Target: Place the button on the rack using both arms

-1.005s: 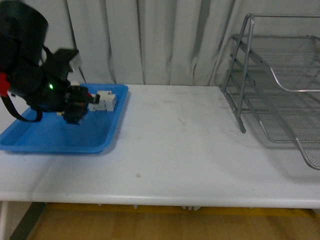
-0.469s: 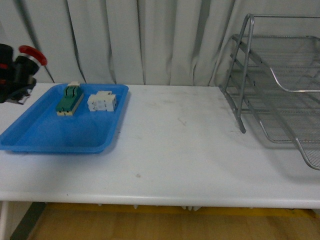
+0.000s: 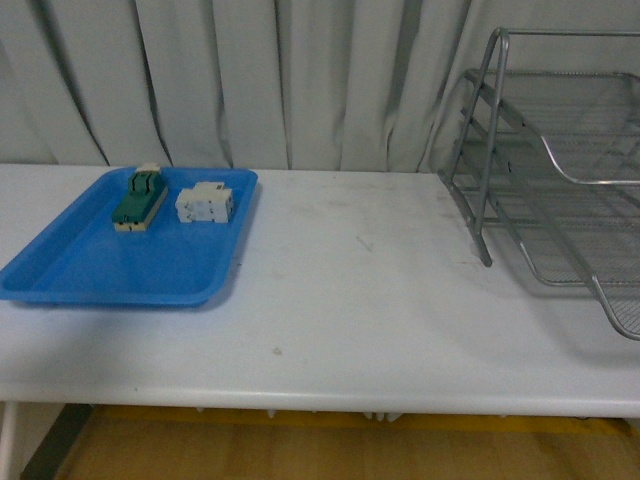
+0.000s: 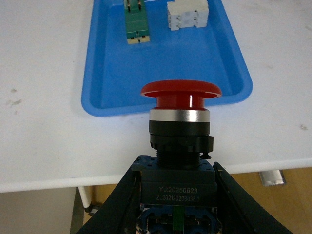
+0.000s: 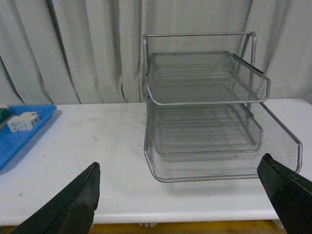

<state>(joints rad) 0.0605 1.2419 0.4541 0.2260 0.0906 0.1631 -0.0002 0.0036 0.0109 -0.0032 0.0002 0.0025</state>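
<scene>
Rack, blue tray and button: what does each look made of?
Rack: silver metal wire mesh on a tubular frame, with a slight sheen. Blue tray: likely plastic, smooth, moulded and uniformly coloured. Button: glossy red cap, probably plastic, over a shiny metallic-looking collar and a dark matte body.

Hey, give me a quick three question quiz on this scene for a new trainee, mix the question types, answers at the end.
1. True or false: the button lies in the blue tray.
2. How many items lie in that tray? A) one B) two C) three
3. Fill in: the jaws of the right gripper, facing the rack, stand ____.
Key: 1 false, the left gripper holds it; 2 B, the green switch block and the white part; 3 open.
</scene>
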